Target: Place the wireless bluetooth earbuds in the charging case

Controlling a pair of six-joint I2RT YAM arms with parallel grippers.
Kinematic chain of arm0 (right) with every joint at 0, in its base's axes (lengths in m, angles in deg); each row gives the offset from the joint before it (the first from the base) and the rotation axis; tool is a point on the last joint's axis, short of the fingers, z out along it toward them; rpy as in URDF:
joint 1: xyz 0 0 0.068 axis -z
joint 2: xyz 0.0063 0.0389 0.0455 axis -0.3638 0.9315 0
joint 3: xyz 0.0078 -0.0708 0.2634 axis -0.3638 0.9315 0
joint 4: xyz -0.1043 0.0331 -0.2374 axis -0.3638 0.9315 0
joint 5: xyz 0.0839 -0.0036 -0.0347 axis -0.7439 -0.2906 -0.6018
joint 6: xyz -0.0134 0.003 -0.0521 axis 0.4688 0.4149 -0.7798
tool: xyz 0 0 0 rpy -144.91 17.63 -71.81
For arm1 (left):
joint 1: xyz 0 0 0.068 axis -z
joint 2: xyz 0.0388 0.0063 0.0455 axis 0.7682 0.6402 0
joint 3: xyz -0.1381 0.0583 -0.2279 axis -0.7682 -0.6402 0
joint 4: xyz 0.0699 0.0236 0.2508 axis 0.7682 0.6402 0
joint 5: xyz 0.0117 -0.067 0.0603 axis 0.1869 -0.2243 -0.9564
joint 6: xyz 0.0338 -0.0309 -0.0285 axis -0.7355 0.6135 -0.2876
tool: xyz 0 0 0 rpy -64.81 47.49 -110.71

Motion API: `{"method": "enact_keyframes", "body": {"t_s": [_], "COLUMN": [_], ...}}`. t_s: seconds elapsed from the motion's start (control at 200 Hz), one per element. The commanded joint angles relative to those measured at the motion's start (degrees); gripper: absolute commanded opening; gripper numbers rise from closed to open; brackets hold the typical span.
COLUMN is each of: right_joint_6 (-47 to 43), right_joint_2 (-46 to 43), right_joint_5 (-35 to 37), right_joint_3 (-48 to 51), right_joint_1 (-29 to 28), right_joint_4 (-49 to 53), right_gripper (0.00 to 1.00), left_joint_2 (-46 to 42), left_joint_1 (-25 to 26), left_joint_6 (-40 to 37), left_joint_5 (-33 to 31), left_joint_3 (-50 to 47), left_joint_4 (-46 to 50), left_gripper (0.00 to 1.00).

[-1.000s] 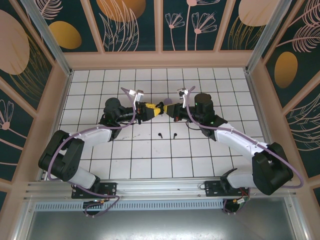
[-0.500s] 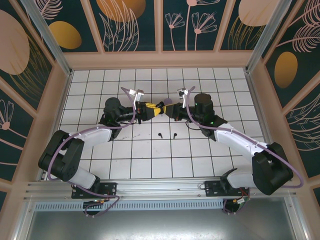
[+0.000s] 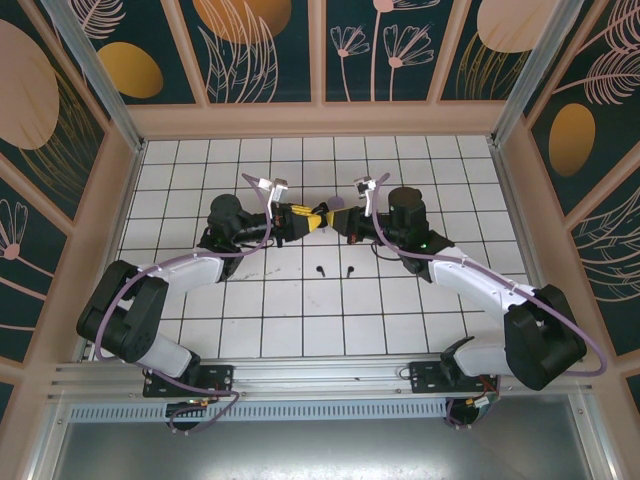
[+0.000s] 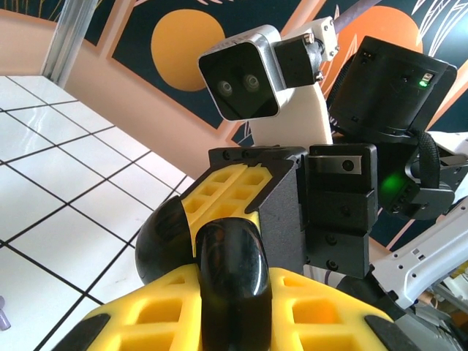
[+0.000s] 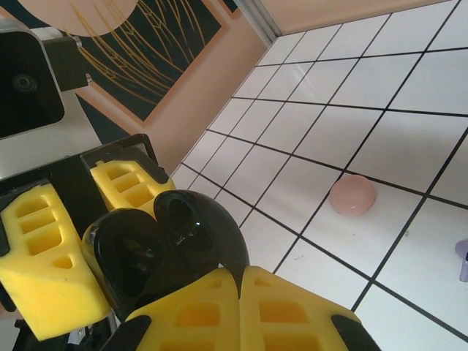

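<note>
My left gripper (image 4: 230,296) is clamped narrow on the black charging case (image 5: 164,245). In the left wrist view its rounded edge stands upright between my yellow fingers, long axis running 6 to 12 o'clock. The case gapes open toward my right wrist camera. My right gripper (image 5: 240,296) is pressed closed at its rim. Two black earbuds (image 3: 320,270) lie on the tiled floor (image 3: 300,320) at 6 o'clock of the case, their stems too small to read.
</note>
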Motion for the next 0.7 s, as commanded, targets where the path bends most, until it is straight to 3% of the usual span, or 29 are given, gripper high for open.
{"method": "enact_keyframes", "body": {"t_s": [0.0,0.07,0.175,0.435,0.696], "right_joint_6": [-1.79,-3.23,-6.11,-15.28,-25.47], "right_joint_2": [-0.54,-0.54,-0.45,-0.30,1.37], "right_joint_5": [1.85,3.87,6.56,8.93,11.53], "right_joint_3": [-2.96,-4.21,-6.40,-12.40,-18.02], "right_joint_1": [-0.51,-0.43,-0.10,0.96,0.97], "right_joint_4": [3.22,6.10,11.30,22.87,33.80], "right_gripper": [0.00,0.00,0.00,0.00,0.00], "left_joint_2": [-0.66,-1.34,-3.03,-7.74,-3.49], "left_joint_1": [0.31,0.31,0.30,0.22,0.14], "left_joint_6": [-2.48,-4.15,-8.63,-25.50,-40.15], "left_joint_5": [-1.69,-3.86,-5.62,-7.44,-4.38], "left_joint_3": [0.97,0.91,2.66,10.47,23.94], "left_joint_4": [-0.28,1.88,9.47,36.57,61.50], "left_gripper": [0.41,0.52,0.60,0.69,0.72]}}
